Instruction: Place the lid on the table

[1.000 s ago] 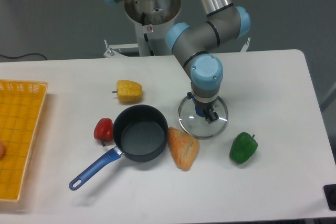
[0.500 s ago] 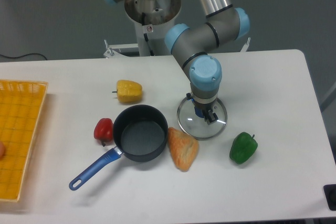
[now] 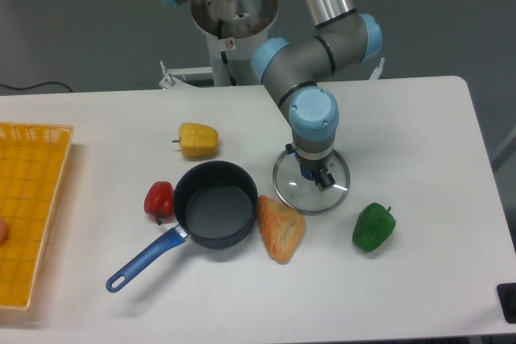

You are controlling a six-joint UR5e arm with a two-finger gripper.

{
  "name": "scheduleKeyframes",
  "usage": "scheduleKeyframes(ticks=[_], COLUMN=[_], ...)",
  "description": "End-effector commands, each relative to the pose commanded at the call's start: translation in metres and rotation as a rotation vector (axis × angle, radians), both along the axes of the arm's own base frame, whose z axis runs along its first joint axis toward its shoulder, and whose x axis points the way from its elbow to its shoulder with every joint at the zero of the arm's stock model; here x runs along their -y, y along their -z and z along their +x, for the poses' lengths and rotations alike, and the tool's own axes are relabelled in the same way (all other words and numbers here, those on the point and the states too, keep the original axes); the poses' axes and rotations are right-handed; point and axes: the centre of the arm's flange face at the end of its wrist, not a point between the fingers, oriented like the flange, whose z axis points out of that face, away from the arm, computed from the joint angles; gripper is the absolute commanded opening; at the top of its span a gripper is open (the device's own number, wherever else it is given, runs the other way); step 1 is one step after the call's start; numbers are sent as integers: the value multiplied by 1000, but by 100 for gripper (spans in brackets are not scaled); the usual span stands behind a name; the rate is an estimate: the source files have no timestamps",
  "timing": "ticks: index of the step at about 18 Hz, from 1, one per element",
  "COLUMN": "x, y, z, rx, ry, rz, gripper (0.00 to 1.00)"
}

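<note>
Yellow mesh tray [image 3: 32, 199] sits at the far left of the white table [image 3: 435, 279]. Next come a red pepper [image 3: 159, 198], a yellow pepper [image 3: 198, 140], the blue-handled saucepan [image 3: 211, 205] and a bread roll [image 3: 280, 227]. The glass lid [image 3: 311, 184] lies flat on the tabletop, the gripper [image 3: 316, 175] clenched on its blue knob. A green pepper [image 3: 373, 226] is right of it.

lid [image 3: 310, 191] flat on table [image 3: 419, 134], right of saucepan [image 3: 214, 205] | gripper [image 3: 320, 178] over lid's knob, grip unclear | bread [image 3: 280, 227] touching saucepan's right side
</note>
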Motion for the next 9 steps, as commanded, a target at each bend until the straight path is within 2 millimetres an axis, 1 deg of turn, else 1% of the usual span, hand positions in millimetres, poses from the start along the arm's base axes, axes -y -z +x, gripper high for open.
scheduleKeyframes(ticks=[4, 5, 7, 8, 9], x=[-2, -2, -3, -5, -10], y=[-1, 0, -4, -8, -25], z=[1, 2, 0, -2, -10], rx=[-1, 0, -6, -11, -41], ry=[5, 5, 6, 4, 6], rz=[1, 0, 4, 11, 31], gripper=[76, 79, 99, 100, 100])
